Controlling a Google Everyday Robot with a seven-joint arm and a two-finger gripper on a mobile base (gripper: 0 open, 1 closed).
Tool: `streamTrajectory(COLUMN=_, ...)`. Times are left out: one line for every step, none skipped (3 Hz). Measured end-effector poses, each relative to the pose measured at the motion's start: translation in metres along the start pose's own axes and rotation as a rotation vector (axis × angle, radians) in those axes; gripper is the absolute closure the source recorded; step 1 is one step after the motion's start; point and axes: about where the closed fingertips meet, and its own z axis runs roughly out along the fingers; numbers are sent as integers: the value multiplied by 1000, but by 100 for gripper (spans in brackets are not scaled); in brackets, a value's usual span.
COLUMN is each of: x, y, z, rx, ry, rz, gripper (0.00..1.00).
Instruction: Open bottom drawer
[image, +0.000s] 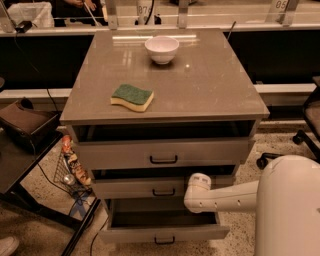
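Hand (196, 187) just above bottom drawer (200, 233)

Bowl (161, 49) sits back-centre on surface (220, 95), sponge (132, 97) front-left of it. Under surface: top drawer (115, 154), middle drawer (125, 189), then bottom drawer (130, 235) lowest, sticking out furthest. Claw (195, 191) right of centre, before middle drawer, above bottom drawer's tray.

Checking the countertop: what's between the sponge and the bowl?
Nothing: bare cabinet top between sponge and bowl, camera view. The gripper hangs by the middle drawer.
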Motion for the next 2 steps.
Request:
streamTrajectory(x=8, y=12, z=17, rx=-17, ry=-53, rz=6, gripper=100)
streamTrajectory(x=20, y=18, z=45, rx=-15, ry=-112, rz=-10, gripper=100)
